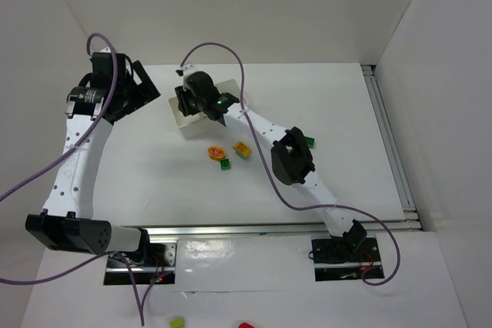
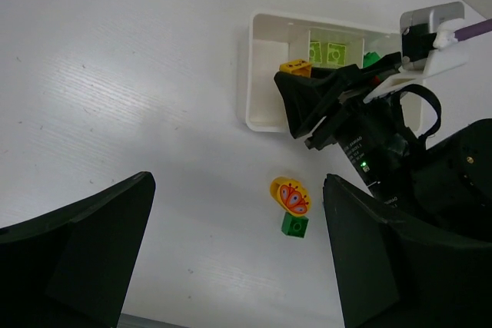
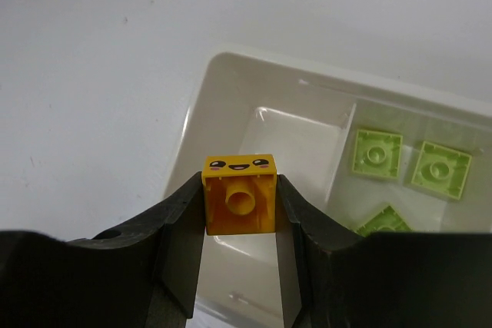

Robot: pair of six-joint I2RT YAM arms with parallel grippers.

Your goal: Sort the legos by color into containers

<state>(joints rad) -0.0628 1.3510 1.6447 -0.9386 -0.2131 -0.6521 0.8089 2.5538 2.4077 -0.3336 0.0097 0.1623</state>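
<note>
My right gripper (image 3: 238,190) is shut on a yellow lego with a smiling face (image 3: 238,193). It hangs over the end compartment of the white tray (image 3: 201,88), and that compartment shows no bricks. Three pale lime legos (image 3: 377,153) lie in the middle compartment. In the left wrist view a dark green lego (image 2: 371,59) shows in the far compartment. On the table lie a yellow-orange flower piece (image 1: 216,152), a dark green lego (image 1: 225,164), a yellow lego (image 1: 243,148) and a further green one (image 1: 310,141). My left gripper (image 2: 238,251) is open, high above the table, left of the tray.
White walls close in the table at the back and on both sides. A metal rail (image 1: 388,136) runs along the right edge. The right arm (image 1: 292,160) stretches diagonally across the table's middle, above the loose bricks.
</note>
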